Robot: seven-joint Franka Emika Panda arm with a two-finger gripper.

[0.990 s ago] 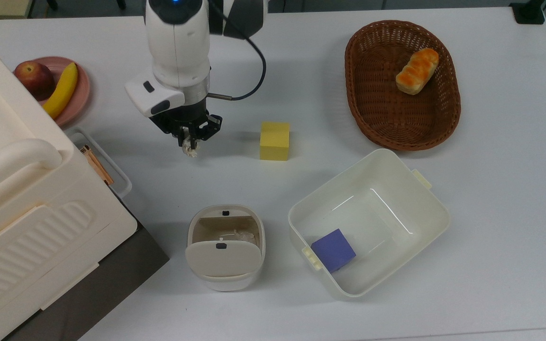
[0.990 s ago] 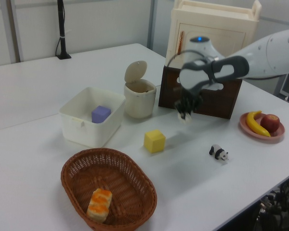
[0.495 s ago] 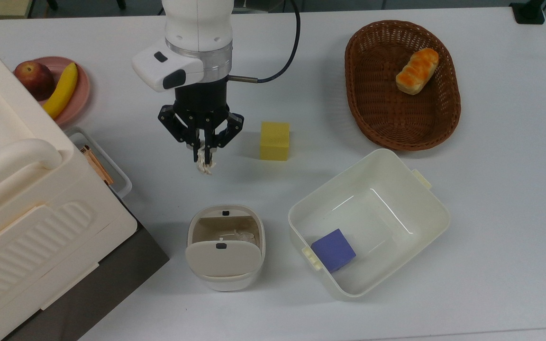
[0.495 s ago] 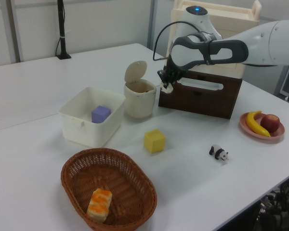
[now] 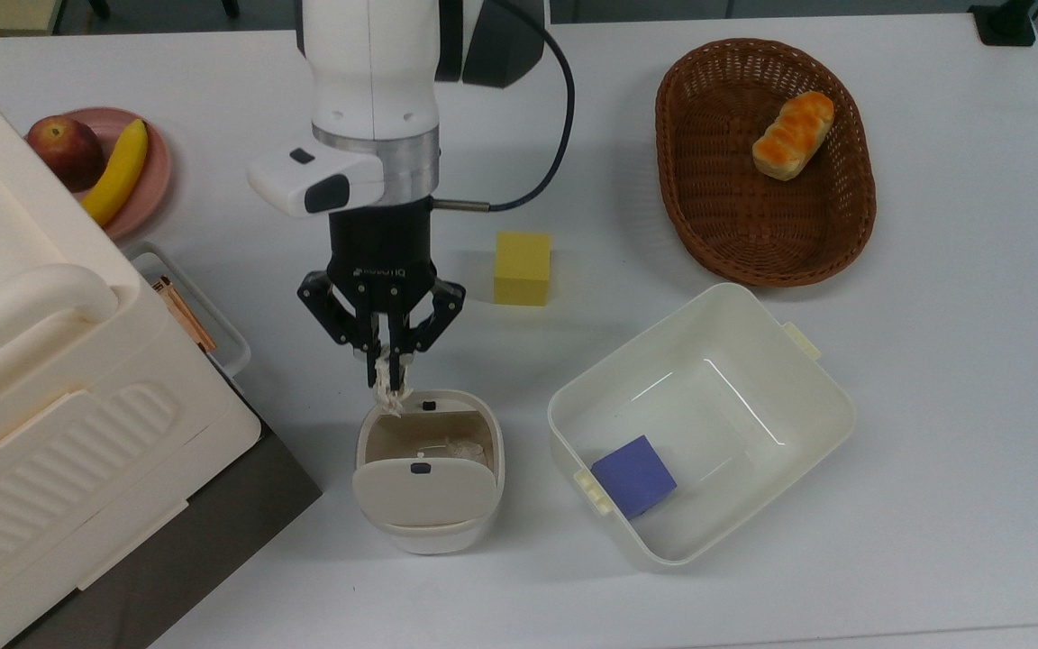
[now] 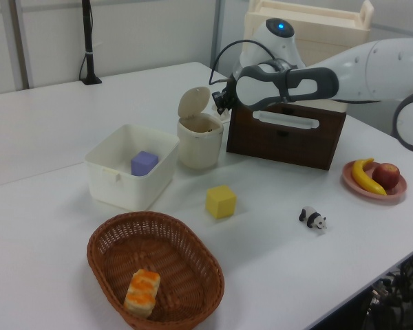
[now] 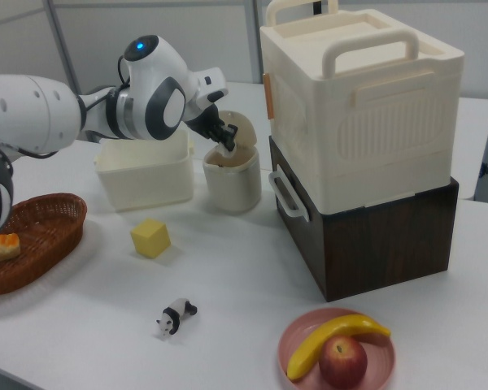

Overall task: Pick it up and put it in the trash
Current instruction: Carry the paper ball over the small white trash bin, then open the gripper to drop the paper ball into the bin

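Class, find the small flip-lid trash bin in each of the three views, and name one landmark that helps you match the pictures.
Top view: trash bin at lower centre, left of the white tub.
Left view: bin at upper centre, lid raised, right of the tub.
Right view: bin at upper centre, right of the tub.
Shared landmark: the yellow block.

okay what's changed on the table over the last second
The gripper, shut on the paper ball throughout, carried it down the top view from beside the yellow block to the rim of the open trash bin. Everything else stayed put.
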